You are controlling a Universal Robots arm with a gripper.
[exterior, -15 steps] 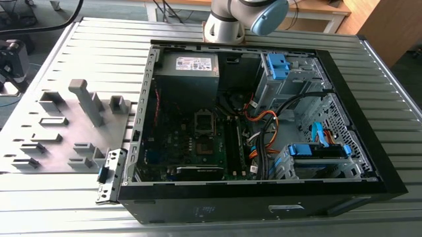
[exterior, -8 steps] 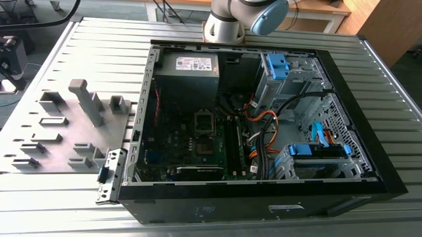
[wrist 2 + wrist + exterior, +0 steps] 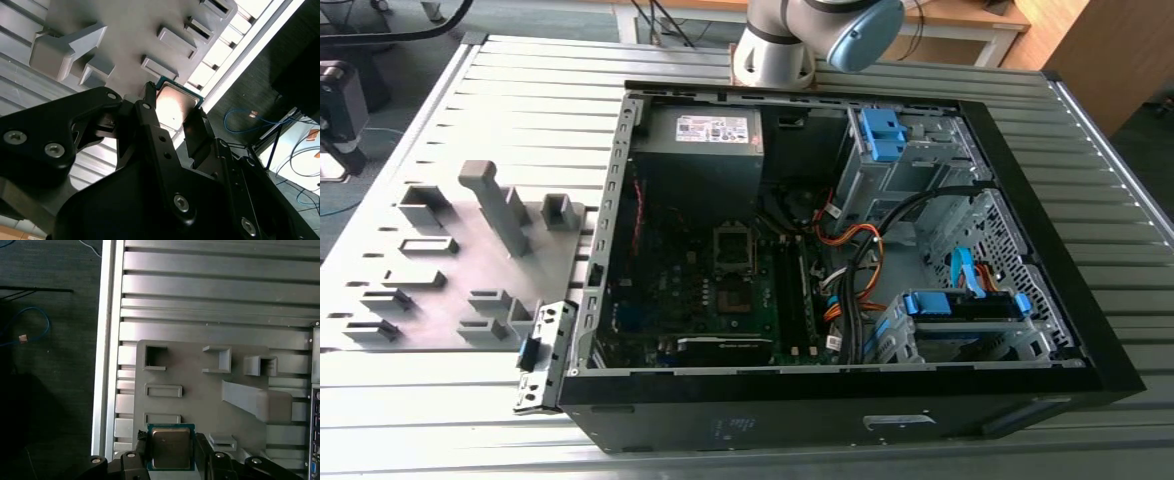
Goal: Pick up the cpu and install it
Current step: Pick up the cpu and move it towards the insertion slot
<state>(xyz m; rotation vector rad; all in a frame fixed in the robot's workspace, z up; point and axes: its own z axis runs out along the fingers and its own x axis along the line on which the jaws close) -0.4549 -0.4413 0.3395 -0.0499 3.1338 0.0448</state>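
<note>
the flat square cpu [image 3: 171, 447], dull silver and green-rimmed, is clasped by the black gripper [image 3: 171, 441] over the matte grey tray [image 3: 200, 390] of raised blocks.

Matt grey plastic tray [image 3: 200, 405], ribbed metal table [image 3: 215, 290], dull-silver cpu [image 3: 171, 449].

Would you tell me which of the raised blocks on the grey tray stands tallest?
The narrow upright post near the middle of the tray: in the exterior view it rises well above the low, squat blocks around it.
</note>
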